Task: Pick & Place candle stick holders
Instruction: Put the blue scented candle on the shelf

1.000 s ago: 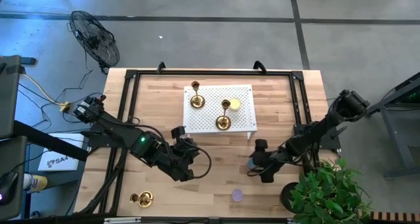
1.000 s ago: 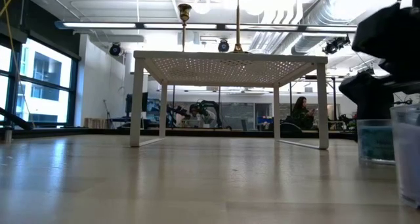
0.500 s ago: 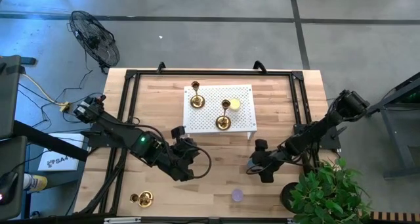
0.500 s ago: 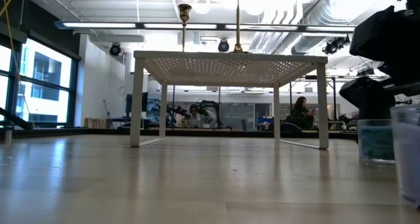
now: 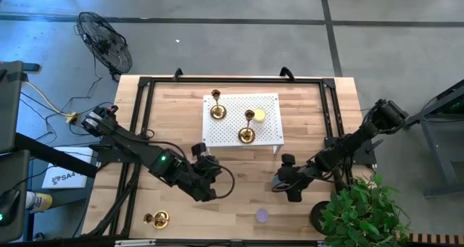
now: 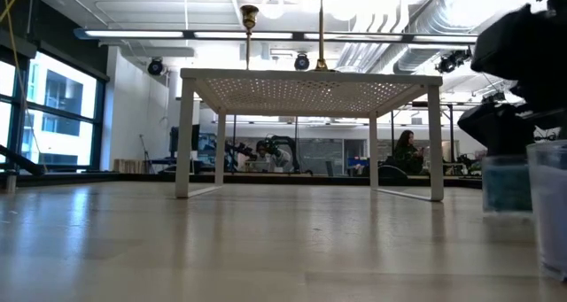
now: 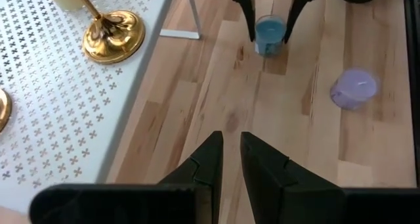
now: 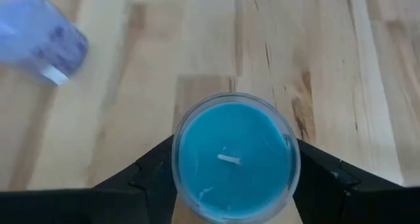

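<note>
Two gold candle stick holders (image 5: pixel 217 111) (image 5: pixel 248 135) stand on their round bases on the white perforated stand (image 5: pixel 225 135). The nearer one also shows in the left wrist view (image 7: pixel 113 35). A third holder (image 5: pixel 156 219) stands on the table near the front left. My left gripper (image 5: pixel 214 169) hovers in front of the stand, slightly open and empty (image 7: pixel 226 159). My right gripper (image 5: pixel 280 180) is shut on a blue candle jar (image 8: pixel 233 158) in front of the stand's right end. My right gripper pinches the blue candle jar's round glass wall (image 8: pixel 180 168) between its two fingers, one on each side. The fingers (image 7: pixel 247 17) slant down at it from the table's right. The jar stays upright; whether its bottom is on the table, I cannot tell.
A yellow candle (image 5: pixel 259 115) sits on the stand beside the holder. A purple candle jar (image 5: pixel 262 216) stands near the front edge. A potted plant (image 5: pixel 359 211) fills the front right corner. A black frame (image 5: pixel 145 80) rims the table.
My left gripper has gone down a little. In the low view the blue jar in my right gripper now shows blurred and slightly shifted.
</note>
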`<state>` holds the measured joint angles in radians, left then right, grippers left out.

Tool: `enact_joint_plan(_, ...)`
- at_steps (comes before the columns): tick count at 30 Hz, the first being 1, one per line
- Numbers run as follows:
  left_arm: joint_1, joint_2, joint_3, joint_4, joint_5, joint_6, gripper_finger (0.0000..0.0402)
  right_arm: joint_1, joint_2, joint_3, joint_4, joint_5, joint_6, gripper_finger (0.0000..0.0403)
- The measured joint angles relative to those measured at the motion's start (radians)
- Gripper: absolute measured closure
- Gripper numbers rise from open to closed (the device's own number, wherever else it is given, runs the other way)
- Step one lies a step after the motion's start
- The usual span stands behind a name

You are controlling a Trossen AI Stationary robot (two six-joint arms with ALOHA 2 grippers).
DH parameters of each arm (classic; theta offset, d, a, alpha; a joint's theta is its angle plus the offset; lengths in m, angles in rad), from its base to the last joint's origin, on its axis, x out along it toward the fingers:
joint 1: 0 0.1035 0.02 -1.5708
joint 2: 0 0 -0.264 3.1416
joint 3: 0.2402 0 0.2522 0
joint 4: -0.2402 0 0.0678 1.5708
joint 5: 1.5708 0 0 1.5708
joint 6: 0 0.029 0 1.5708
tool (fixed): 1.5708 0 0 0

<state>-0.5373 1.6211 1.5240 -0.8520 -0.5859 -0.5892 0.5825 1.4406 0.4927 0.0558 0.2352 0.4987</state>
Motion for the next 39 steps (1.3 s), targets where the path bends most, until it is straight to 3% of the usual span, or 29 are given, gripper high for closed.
enact_joint_plan(5, 0.0, 0.0, -0.039, 0.082, -0.02, 0.022, 0.0349, 0.0, -0.001, 0.063, -0.002, 0.013, -0.061, 0.0178)
enact_joint_plan(13, 0.0, 0.0, -0.099, 0.186, -0.06, 0.09, 0.0349, 0.001, -0.002, 0.232, -0.165, 0.074, -0.217, 0.0178)
enact_joint_plan(27, 0.0, 0.0, -0.112, 0.173, -0.081, 0.05, 0.0342, 0.001, -0.002, 0.277, -0.195, 0.067, -0.188, 0.0176)
enact_joint_plan(32, 0.0, 0.0, -0.112, 0.168, -0.056, 0.057, 0.0298, 0.012, -0.002, 0.277, -0.18, 0.069, -0.186, 0.0174)
enact_joint_plan(39, -0.008, 0.0, -0.112, 0.17, -0.04, 0.044, 0.0163, 0.02, -0.002, 0.277, -0.155, 0.08, -0.19, 0.0176)
